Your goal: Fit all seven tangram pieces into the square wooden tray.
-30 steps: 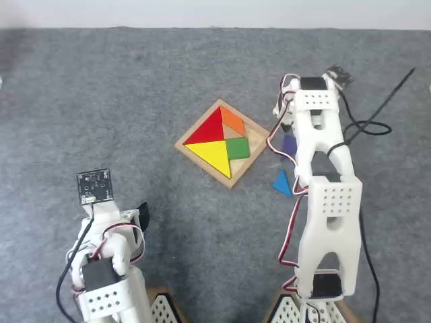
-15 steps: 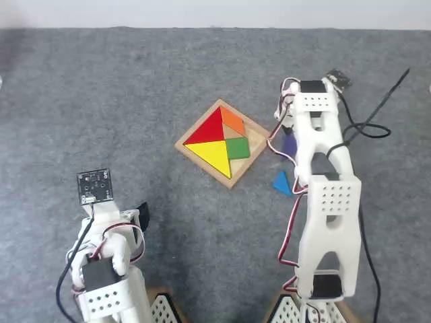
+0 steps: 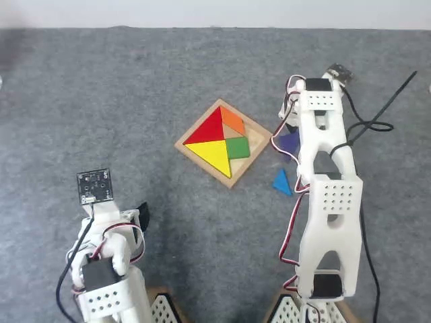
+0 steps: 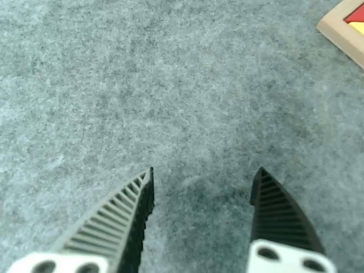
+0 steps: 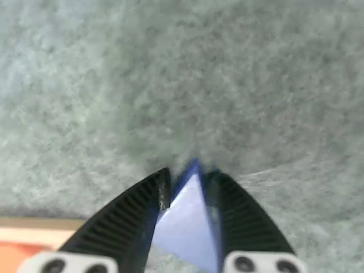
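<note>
The square wooden tray (image 3: 185, 142) lies mid-table, holding red (image 3: 209, 128), orange (image 3: 234, 120), yellow (image 3: 212, 155) and green (image 3: 238, 149) pieces. Just right of the tray, my right gripper (image 5: 190, 173) is shut on a purple piece (image 5: 187, 219), which peeks out beside the arm (image 3: 289, 142). A blue triangle (image 3: 281, 182) lies on the carpet below it. My left gripper (image 4: 205, 176) stands open over bare carpet at the near left, with the tray's corner (image 4: 341, 28) far ahead of it.
Grey carpet (image 3: 135, 87) covers the whole table. The right arm's white body (image 3: 326, 202) stretches from the near edge up to the tray's right side. A black cable (image 3: 380, 111) trails at the far right.
The right arm has shifted slightly right and the purple piece in its gripper now shows more beside the arm. The left arm has not moved.
</note>
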